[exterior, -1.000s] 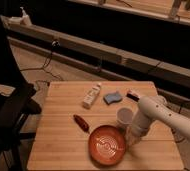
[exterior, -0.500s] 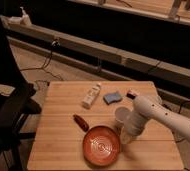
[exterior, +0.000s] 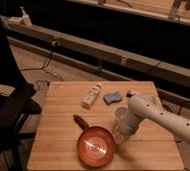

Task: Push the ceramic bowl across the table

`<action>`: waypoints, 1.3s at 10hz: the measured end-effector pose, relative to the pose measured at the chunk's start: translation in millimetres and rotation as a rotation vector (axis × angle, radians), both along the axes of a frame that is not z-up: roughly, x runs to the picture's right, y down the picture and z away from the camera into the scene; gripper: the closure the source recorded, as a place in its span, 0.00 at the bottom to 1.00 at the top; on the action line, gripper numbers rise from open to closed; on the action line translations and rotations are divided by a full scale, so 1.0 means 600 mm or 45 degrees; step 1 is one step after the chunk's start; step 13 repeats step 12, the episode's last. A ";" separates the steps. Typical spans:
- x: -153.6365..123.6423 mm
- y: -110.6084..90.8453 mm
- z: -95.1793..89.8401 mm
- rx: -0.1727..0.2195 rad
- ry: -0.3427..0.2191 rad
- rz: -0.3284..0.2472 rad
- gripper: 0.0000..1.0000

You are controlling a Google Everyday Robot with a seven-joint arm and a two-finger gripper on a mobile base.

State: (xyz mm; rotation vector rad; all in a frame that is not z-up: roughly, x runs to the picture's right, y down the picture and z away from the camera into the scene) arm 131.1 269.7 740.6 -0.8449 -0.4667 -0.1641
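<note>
The ceramic bowl (exterior: pixel 96 146), wide, orange-red with pale rings inside, sits on the light wooden table (exterior: pixel 58 140) near its front edge, a little left of centre. My gripper (exterior: pixel 119 138) reaches down from the white arm (exterior: pixel 158 117) on the right and stands against the bowl's right rim. A small whitish cup (exterior: pixel 122 117) sits right behind the gripper, partly covered by the arm. A small dark-red elongated object (exterior: pixel 80 121) lies just beyond the bowl's upper left rim.
A white bottle (exterior: pixel 92 96) lies on its side at the back of the table, a blue-grey sponge (exterior: pixel 112 97) beside it. A dark chair (exterior: pixel 8 112) stands left of the table. Cables run on the floor behind.
The arm has swept left and the bowl has slid left and toward the front edge, close to the dark-red object. The cup stays near the arm.
</note>
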 end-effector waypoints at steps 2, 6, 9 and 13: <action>-0.015 -0.001 0.001 0.016 -0.025 -0.007 0.87; -0.034 -0.009 0.004 0.016 -0.068 0.006 0.87; -0.052 -0.011 0.004 0.021 -0.101 0.018 0.87; -0.065 -0.011 0.008 0.014 -0.127 0.028 0.87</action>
